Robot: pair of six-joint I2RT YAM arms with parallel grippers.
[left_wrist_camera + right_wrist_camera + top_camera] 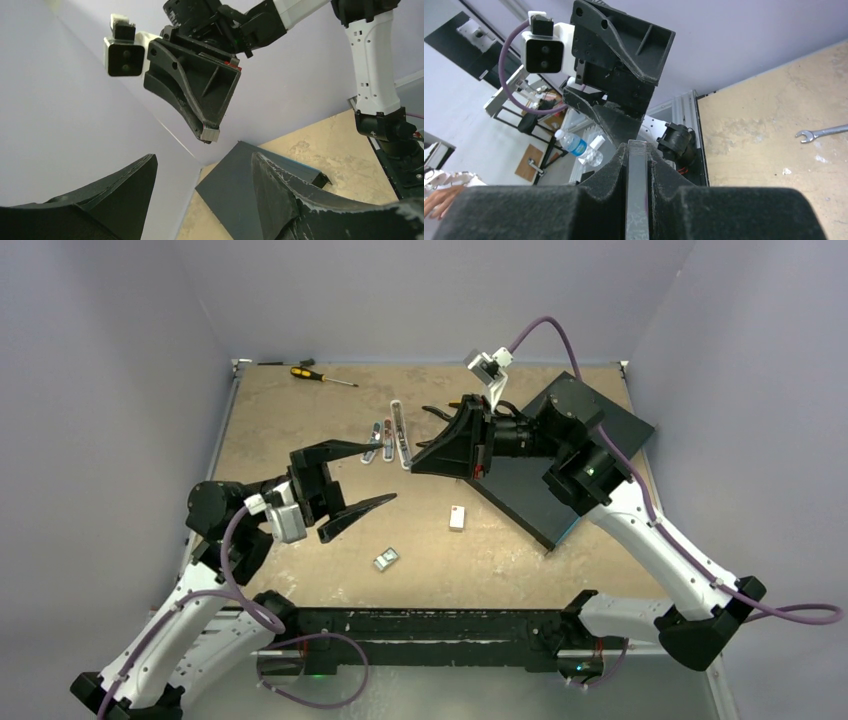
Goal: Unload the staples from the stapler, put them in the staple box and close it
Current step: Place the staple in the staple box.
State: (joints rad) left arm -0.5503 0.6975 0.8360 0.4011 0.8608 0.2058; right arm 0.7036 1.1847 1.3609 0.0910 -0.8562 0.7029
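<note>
Seen from above, two robot arms reach over a tan, scuffed table (600, 570) enclosed by pale lilac walls. The left gripper (386, 471) hangs over the middle left of the table with its two black fingers spread wide and nothing between them. The right gripper (411, 467) reaches in from the right and points at the left one, its tip near the left fingertips. Its jaws are pinched almost together on a narrow grey metal strip (636, 190). The left wrist camera shows a small ribbed grey end poking out at the fingertips. Whether this strip is staples or a part of the stapler cannot be told. Some tools lie toward the back centre of the table as slim silver and red pieces side by side, just behind the two grippers. A short silvery block of staples (386, 559) lies loose on the table near the front edge, just in front of the left gripper's nearer finger and touching nothing. A small white box (457, 517) sits to its right, apart from it. A black flat board (520, 500) lies at an angle under the right arm. A yellow-handled screwdriver (322, 376) rests at the far left edge, and the right wrist camera shows a wrench (821, 132) on the table.
</note>
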